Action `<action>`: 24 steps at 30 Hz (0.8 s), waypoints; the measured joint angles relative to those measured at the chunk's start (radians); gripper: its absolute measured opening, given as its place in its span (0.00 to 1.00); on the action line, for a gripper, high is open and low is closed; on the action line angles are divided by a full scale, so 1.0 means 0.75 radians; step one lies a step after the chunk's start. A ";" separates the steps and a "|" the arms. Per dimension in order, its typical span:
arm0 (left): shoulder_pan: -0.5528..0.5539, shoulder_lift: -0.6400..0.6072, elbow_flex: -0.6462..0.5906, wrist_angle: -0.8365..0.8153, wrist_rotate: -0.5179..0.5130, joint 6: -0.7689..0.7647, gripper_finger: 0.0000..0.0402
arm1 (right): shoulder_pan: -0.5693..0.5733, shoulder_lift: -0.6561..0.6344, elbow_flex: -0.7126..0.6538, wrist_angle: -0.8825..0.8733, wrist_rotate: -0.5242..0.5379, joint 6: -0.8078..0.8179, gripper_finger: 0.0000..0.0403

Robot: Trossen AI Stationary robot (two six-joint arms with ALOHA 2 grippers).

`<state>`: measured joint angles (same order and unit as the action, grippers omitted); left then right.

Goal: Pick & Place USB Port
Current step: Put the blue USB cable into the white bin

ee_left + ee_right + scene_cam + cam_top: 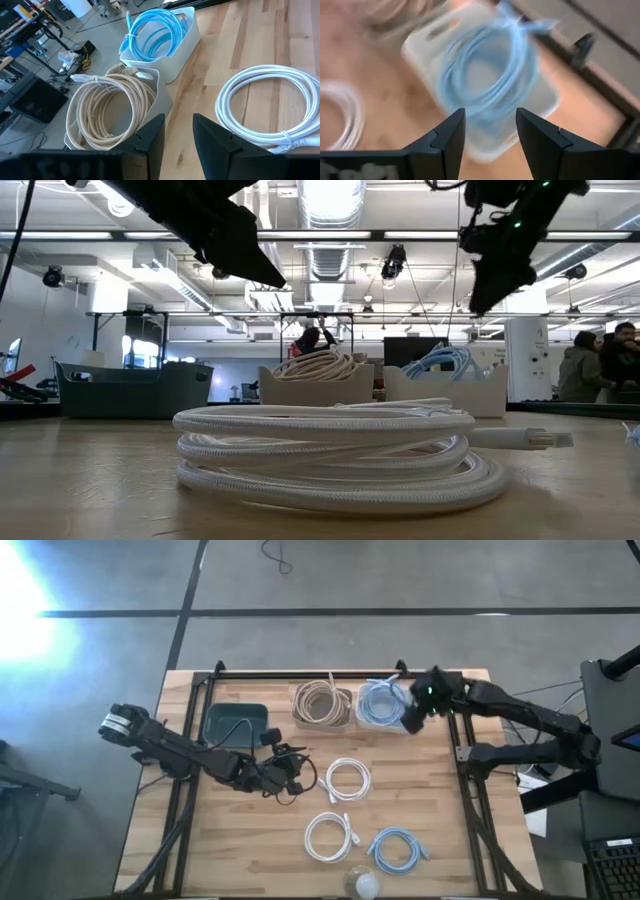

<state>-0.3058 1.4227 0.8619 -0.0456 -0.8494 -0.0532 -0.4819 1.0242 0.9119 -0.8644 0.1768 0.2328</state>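
Right tool held above the white bin, fingers spread and empty, blue coiled cable seen lying in that bin, beige cable in the neighbouring bin, left tool parted and empty over the counter beside a white coil.

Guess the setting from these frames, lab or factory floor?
Likely an open-plan robotics lab: exposed ceiling ducts, a wooden workbench with cable bins, people at the room's far side.

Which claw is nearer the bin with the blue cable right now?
Right. The right claw hovers at the blue-cable bin; the left claw is farther off, beside a white coil.
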 joint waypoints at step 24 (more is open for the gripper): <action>0.001 0.000 0.000 0.000 -0.010 0.003 0.30 | 1.432 0.345 -0.186 0.291 -0.201 0.905 0.44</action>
<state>-0.3050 1.4227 0.8619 -0.0453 -0.8570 -0.0509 0.5921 1.2832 0.7721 -0.6461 0.0262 0.9116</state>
